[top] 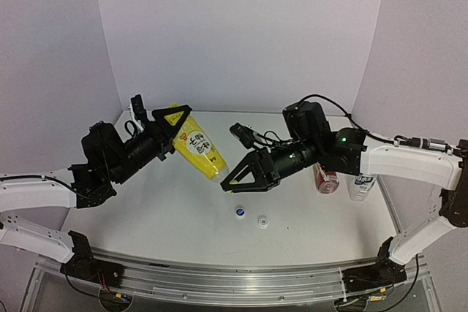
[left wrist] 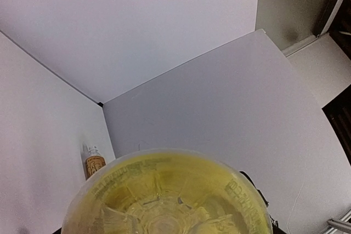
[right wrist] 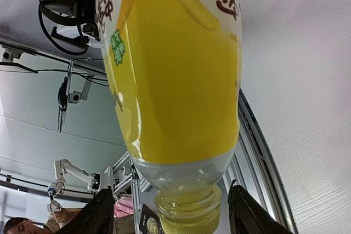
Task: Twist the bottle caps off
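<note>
Yellow bottle (top: 197, 150) aslant between converging arms (top: 117, 155) (top: 322, 153)

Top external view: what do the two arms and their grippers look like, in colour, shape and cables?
Both arms have white lower links, left arm and right arm, and black upper parts. The left gripper and right gripper are black triangular frames. Black cables loop over the right arm, which shows a green light.

Robotics lab, white enclosure walls (top: 241, 34), aluminium rail (top: 234, 283)
</note>
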